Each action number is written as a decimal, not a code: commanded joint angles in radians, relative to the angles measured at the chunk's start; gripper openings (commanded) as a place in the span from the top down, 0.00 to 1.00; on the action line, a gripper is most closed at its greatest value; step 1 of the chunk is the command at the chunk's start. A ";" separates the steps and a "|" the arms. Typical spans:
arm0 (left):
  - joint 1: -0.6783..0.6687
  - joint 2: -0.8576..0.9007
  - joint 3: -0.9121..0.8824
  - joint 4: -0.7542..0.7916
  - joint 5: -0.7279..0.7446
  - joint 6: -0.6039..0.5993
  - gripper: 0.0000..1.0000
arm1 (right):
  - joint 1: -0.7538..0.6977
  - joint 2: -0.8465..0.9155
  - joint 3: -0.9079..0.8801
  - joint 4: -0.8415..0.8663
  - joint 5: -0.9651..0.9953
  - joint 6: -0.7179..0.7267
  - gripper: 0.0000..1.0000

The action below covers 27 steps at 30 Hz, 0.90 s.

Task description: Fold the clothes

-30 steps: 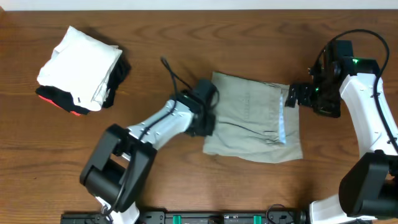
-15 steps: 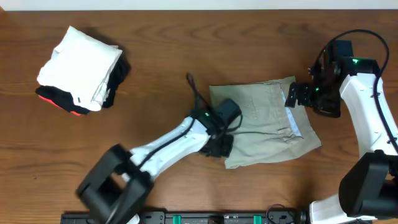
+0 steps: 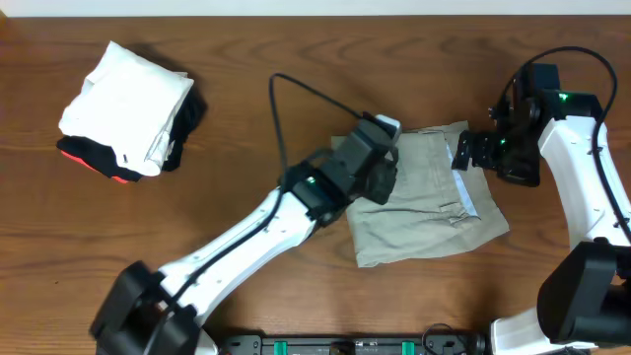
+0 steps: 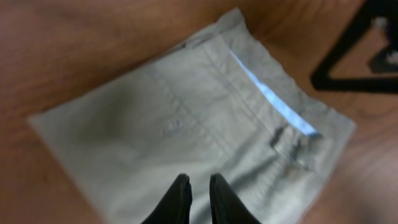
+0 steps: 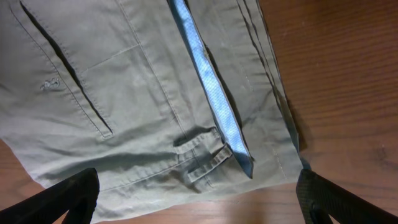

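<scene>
Lying folded: one trousers point(image 3: 434, 202); two tools point(image 4: 196, 196) point(image 5: 199, 196) above; three-garment pile point(image 3: 128, 108) apart.

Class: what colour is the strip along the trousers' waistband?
Light blue strip on khaki trousers; right wrist view.

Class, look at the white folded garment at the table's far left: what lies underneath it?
Under the white folded garment lie black and red folded garments, showing only at the edges. How many, and what kind, is covered.
</scene>
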 commanded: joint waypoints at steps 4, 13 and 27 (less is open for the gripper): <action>0.051 0.142 0.003 0.128 -0.035 0.067 0.85 | -0.002 0.002 -0.005 -0.002 0.010 0.010 0.01; 0.150 0.328 0.003 0.204 -0.034 0.067 0.86 | -0.002 0.002 -0.005 -0.002 0.010 0.010 0.01; 0.201 0.417 0.003 0.085 -0.148 0.011 0.91 | -0.002 0.002 -0.005 -0.002 0.010 0.010 0.01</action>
